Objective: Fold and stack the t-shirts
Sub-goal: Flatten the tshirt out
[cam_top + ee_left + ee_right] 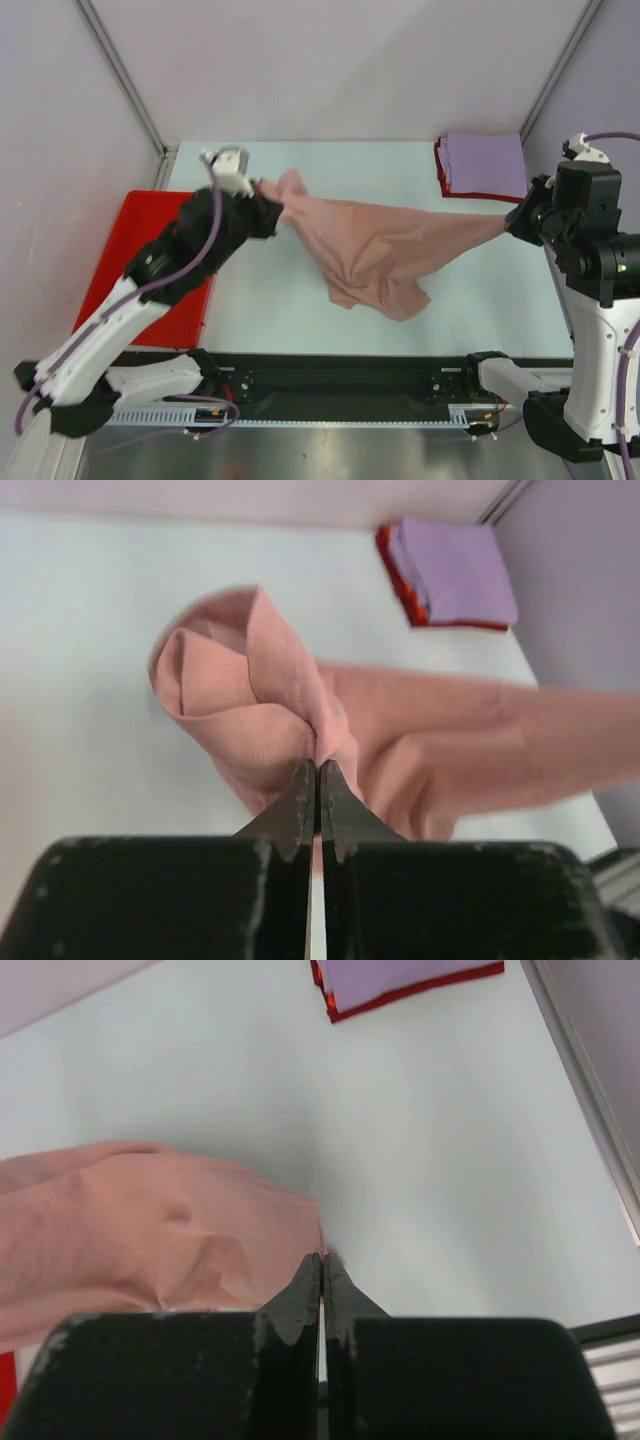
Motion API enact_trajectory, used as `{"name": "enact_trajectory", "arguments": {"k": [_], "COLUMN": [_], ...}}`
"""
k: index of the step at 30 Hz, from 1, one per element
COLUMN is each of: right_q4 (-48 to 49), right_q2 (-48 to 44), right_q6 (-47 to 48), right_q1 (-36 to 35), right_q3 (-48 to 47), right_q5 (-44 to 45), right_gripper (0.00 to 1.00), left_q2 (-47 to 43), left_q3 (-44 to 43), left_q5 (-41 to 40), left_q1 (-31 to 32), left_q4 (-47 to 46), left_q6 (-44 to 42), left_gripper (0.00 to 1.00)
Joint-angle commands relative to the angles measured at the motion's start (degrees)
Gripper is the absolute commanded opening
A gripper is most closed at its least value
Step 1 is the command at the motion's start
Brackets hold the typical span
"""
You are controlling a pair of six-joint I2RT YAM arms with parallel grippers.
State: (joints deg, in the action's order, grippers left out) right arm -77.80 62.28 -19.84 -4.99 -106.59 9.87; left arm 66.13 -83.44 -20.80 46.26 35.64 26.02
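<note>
The left tool (318, 770) and right tool (322, 1260) each pinch shut on an edge of the pink t-shirt (385, 250), stretched nine to three o'clock, sagging onto the worktop (280, 320); soft, light, probably best gripped at hems.
</note>
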Motion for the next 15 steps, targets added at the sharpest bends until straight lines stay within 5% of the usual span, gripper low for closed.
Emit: {"name": "enact_trajectory", "arguments": {"k": [1,4,8,10,15], "right_q4": [-1.2,-1.5,-1.4,-1.9,-1.1], "right_q2": [-3.7,-5.7,-7.6,-7.6,-7.8], "right_q6": [-0.8,-1.3,-1.5,-1.4,-1.6], "right_q1": [0.2,0.2,0.2,0.2,0.2], "right_q3": [4.6,9.5,14.2,15.0,17.5], "right_q5": [-0.8,-2.2,-2.8,-2.6,-3.1], "right_gripper": [0.00,0.00,0.00,0.00,0.00], "left_q2": [-7.9,-13.6,-20.2,-20.7,-12.6], "left_q3": [17.8,27.3,32.4,30.1,16.5], "left_q5": [-2.4,-1.0,2.4,0.0,-5.8], "left_q1": [1.4,2.9,3.4,3.4,0.9], "left_q4": [12.7,18.5,21.7,23.4,23.7], "left_q6": [12.3,17.3,20.1,20.5,14.2], "left_gripper": [0.00,0.00,0.31,0.55,0.62]}}
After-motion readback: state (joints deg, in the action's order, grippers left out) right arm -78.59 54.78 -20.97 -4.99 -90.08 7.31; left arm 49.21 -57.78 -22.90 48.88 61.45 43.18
